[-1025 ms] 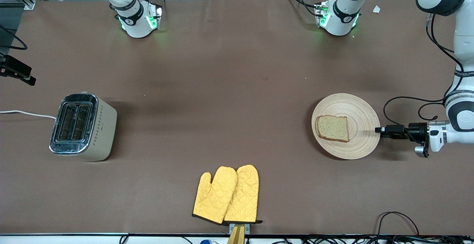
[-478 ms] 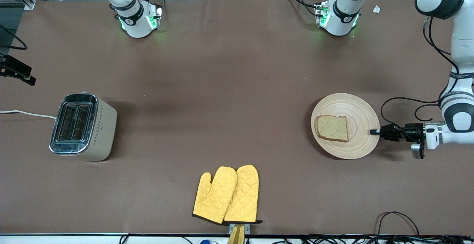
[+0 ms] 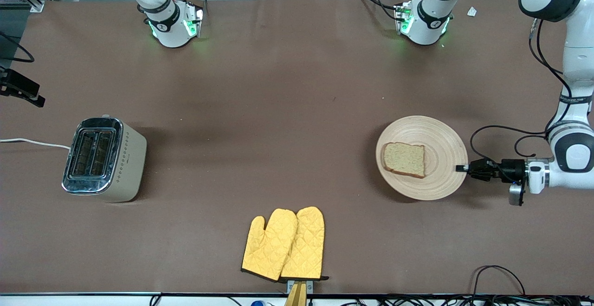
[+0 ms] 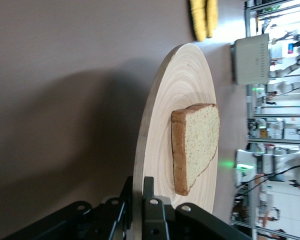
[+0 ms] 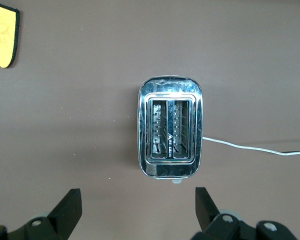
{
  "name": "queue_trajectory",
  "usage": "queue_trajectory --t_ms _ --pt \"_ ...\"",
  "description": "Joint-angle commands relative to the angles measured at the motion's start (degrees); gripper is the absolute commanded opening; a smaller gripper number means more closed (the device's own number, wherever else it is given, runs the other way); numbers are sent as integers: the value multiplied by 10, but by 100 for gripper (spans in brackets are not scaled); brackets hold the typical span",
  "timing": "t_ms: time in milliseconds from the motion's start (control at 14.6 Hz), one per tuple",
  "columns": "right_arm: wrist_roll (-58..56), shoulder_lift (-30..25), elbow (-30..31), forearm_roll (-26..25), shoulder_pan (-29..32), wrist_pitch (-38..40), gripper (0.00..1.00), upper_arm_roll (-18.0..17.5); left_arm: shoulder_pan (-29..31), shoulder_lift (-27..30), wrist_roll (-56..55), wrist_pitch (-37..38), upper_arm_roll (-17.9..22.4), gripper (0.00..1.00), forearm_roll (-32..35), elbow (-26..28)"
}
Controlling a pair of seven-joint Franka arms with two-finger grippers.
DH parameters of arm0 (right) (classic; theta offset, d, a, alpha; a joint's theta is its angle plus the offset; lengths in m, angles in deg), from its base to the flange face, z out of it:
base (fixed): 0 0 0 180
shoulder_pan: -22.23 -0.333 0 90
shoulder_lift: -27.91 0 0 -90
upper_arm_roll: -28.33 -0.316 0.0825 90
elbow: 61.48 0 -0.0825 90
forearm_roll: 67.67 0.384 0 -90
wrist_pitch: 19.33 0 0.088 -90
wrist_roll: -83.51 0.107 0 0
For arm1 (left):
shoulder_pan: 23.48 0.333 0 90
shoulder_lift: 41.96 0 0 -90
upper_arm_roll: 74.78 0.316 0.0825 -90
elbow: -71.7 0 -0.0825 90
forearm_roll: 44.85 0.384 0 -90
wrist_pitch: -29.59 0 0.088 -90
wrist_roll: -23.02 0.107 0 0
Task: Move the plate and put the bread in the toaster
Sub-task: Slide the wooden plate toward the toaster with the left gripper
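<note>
The light tan wooden plate (image 3: 422,157) lies toward the left arm's end of the table with the slice of brown bread (image 3: 404,159) on it. My left gripper (image 3: 461,168) is shut on the plate's rim at the edge toward the left arm's end. In the left wrist view the fingers (image 4: 151,197) pinch the plate's rim (image 4: 149,125) below the bread (image 4: 196,145). The toaster (image 3: 103,159) stands at the right arm's end, slots empty. My right gripper (image 5: 137,200) is open in the air above the toaster (image 5: 170,134); its fingers show at the left edge of the front view.
A pair of yellow oven mitts (image 3: 284,244) lies near the table's front edge, nearer to the camera than the plate and toaster. The toaster's white cord (image 3: 32,142) runs off the right arm's end. A black cable (image 3: 499,132) loops by the left wrist.
My left gripper has slid the plate with the bread toward the right arm's end of the table. The toaster and mitts have not moved.
</note>
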Motion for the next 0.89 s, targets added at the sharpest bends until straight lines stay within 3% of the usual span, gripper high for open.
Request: queue_trajectory --t_ms 0,137,410,683,820 --pt "-5 1 -7 3 2 7 100 0 -21 10 -103 -8 -96 0 -5 -1" --pt "-5 0 -7 3 1 7 100 0 -74 10 -156 -80 -126 0 -27 -2" --pt "-5 1 -7 3 2 7 100 -1 -222 -1 -167 -236 -123 0 -95 -1" --pt "-5 1 -7 3 2 8 100 -1 -378 -72 -177 -439 -123 0 -150 -19" --pt "-6 0 -6 3 2 8 100 0 -447 -116 -187 -486 -121 0 -194 -62"
